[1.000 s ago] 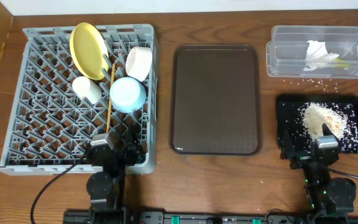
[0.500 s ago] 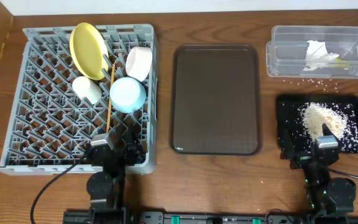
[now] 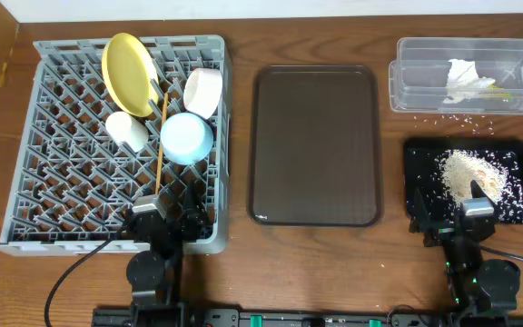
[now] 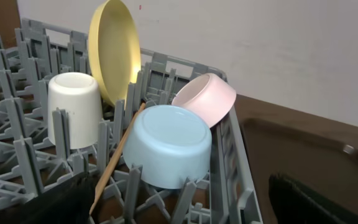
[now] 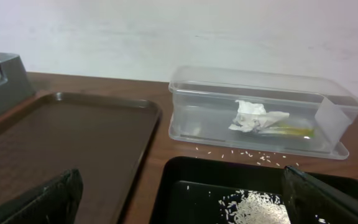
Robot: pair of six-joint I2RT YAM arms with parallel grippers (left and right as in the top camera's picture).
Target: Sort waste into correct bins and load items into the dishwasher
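The grey dish rack holds the upright yellow plate, a white cup, the light blue bowl, a white bowl and a wooden chopstick. They also show in the left wrist view: plate, cup, blue bowl, pinkish-white bowl, chopstick. The clear tub holds the white napkin and wrapper. The black tray holds rice. My left gripper is open and empty at the rack's near edge. My right gripper is open and empty over the black tray's near edge.
A dark brown serving tray lies between the rack and the bins. Loose rice grains lie on the table between the tub and the black tray. A wall stands behind the table.
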